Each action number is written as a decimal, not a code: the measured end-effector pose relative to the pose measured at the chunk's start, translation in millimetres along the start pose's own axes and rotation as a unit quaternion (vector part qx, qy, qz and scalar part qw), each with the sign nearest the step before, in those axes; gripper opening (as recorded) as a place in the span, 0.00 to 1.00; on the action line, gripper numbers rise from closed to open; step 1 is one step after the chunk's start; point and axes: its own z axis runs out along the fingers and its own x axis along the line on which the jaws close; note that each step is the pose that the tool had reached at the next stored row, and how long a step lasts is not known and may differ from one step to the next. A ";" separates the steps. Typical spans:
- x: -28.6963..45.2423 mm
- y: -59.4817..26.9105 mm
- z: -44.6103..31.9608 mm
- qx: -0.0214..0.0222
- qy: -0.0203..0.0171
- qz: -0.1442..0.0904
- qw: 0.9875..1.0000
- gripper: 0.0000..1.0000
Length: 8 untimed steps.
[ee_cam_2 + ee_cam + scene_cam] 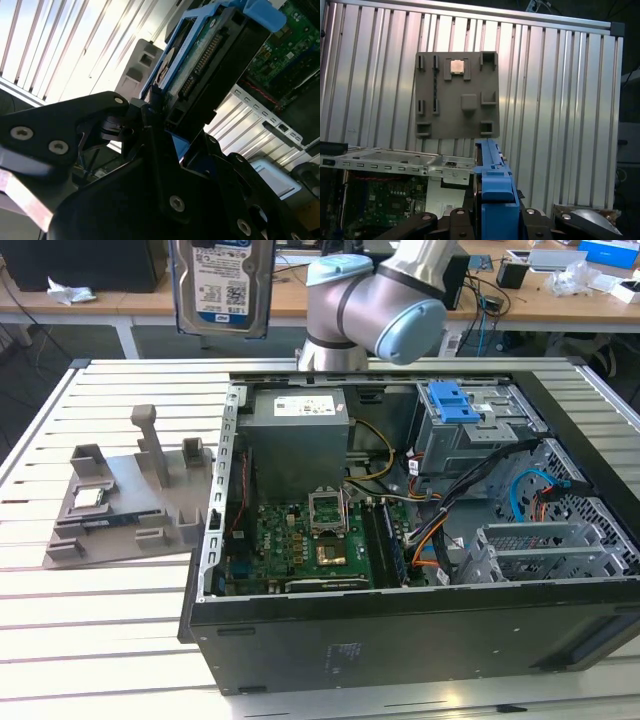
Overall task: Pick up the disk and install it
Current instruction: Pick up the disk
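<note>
The gripper (167,125) has its fingers (152,117) closed on the disk (197,57), clamping one end of its blue carrier. In the exterior view the disk hangs upright, label outward, raised well above the slatted table (60,580), the gray fixture (110,505) and the open computer case (400,540).

You see silver metal and a glossy label (225,270) on the disk (222,288), smooth blue plastic round it; ribbed metal table (90,620), matt grey plastic tray (130,495).
</note>
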 end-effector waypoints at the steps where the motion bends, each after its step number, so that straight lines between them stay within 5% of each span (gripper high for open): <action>1: 0.4 -4.6 -0.3 0.000 0.000 0.000 1.000 0.37; 8: 4.2 -42.9 -2.9 -0.002 0.000 0.000 1.000 0.37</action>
